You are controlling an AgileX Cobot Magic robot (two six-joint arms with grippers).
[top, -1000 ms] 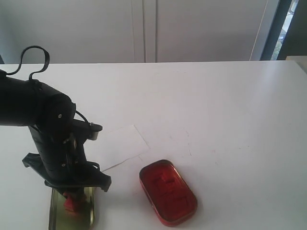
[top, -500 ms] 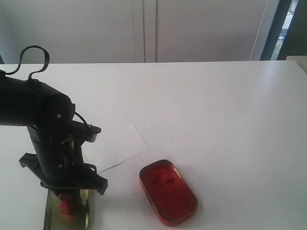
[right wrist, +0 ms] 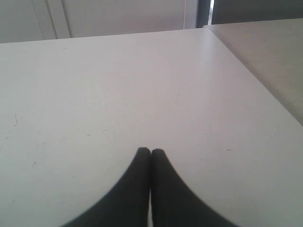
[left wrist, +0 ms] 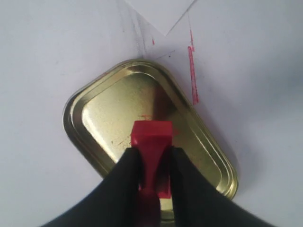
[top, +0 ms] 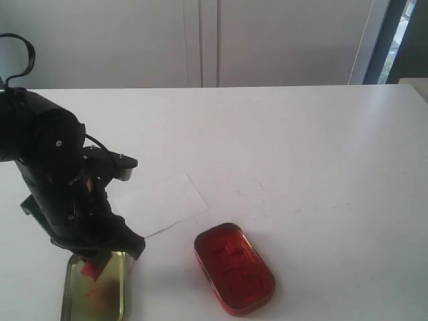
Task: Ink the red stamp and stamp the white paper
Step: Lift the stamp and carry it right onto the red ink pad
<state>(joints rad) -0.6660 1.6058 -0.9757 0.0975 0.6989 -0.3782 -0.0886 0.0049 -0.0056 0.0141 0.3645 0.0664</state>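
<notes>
Red stamp point(left wrist: 151, 137) pinched above gold lid point(left wrist: 104, 109)
Left gripper point(left wrist: 152, 158) jaws clamp its handle, hiding the knob; the square base shows. White paper point(top: 164, 200) at lid's 1 o'clock; right gripper point(right wrist: 150, 155) jaws pressed together.

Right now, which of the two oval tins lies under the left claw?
The gold tin lid, empty; the left claw holds the red stamp over it. The red ink tin lies apart.

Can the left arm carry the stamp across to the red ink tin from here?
Probably yes. The left gripper holds the red stamp over the gold lid, and only bare table separates it from the open ink tin.
</notes>
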